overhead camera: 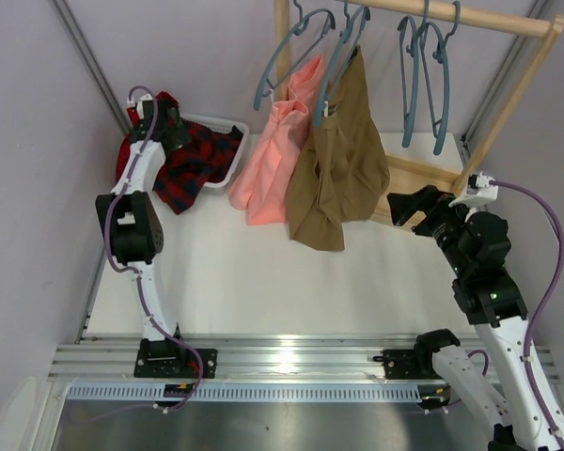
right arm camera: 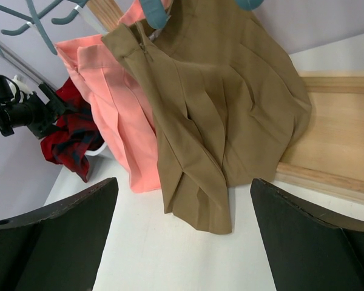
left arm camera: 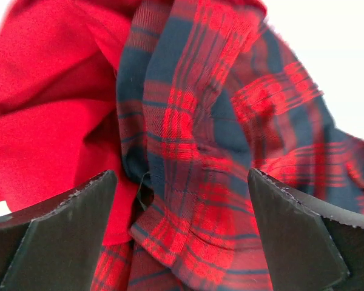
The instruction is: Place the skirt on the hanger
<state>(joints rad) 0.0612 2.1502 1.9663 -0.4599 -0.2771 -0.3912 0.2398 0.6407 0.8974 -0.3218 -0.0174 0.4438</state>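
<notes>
The red-and-black tartan skirt (overhead camera: 195,158) lies crumpled in a white basket (overhead camera: 227,127) at the back left, spilling over its front rim. My left gripper (overhead camera: 174,136) is down on it. In the left wrist view the gripper (left arm camera: 182,176) is open, its fingers either side of a fold of the skirt (left arm camera: 218,145). Blue-grey hangers hang on a wooden rail, and two at the right (overhead camera: 423,85) are bare. My right gripper (overhead camera: 397,209) is open and empty at the right, facing the hung garments; the right wrist view (right arm camera: 183,182) shows a tan garment and table between its fingers.
A plain red cloth (left arm camera: 42,121) lies against the skirt in the basket. A pink garment (overhead camera: 273,150) and a tan garment (overhead camera: 343,160) hang from hangers at the left end of the rail. The rack's wooden base (overhead camera: 423,174) lies at the back right.
</notes>
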